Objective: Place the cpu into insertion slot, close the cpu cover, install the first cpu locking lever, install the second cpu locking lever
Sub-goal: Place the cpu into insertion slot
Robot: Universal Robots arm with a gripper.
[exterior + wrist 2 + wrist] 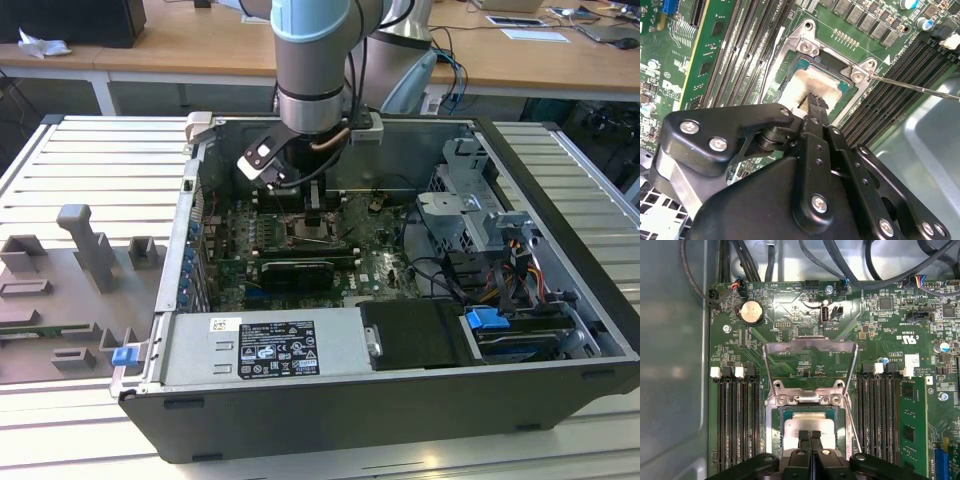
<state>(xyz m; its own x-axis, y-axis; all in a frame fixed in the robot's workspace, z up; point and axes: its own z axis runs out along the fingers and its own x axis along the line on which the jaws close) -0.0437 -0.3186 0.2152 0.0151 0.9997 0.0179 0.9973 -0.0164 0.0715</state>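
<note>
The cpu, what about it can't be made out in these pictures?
First wrist view: the end effector hides one edge of the cpu, so full seating in the insertion slot is unclear.
Second wrist view: its black body covers part of the chip too.
Exterior view: the arm stands over the slot; the chip is too small to tell.

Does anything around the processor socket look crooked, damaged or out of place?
Nothing stands out. The cpu sits square in the insertion slot under the shut end effector; the cpu cover stands open.
</note>
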